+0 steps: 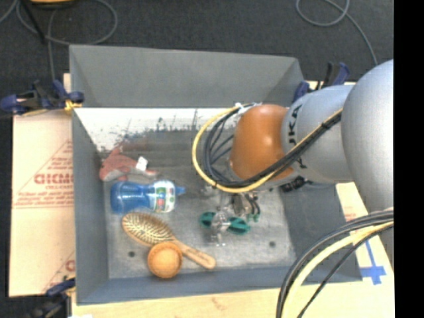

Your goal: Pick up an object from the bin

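Observation:
My gripper (228, 216) hangs low over the bin floor, right of the middle, under the orange wrist cover. A small teal-green thing (237, 227) lies right beneath it, partly hidden by the gripper's metal parts. Whether it is touched I cannot tell. A blue bottle with a white label (142, 197) lies on its side to the left. Nearer the front lie a wooden hairbrush (154, 232) and an orange ball (163, 260) against the brush handle.
A reddish-brown crumpled thing (119, 165) with a white tip sits at the back left, near the bin wall. The arm and its looped cables cover the bin's right back part. Bare floor shows at the front right.

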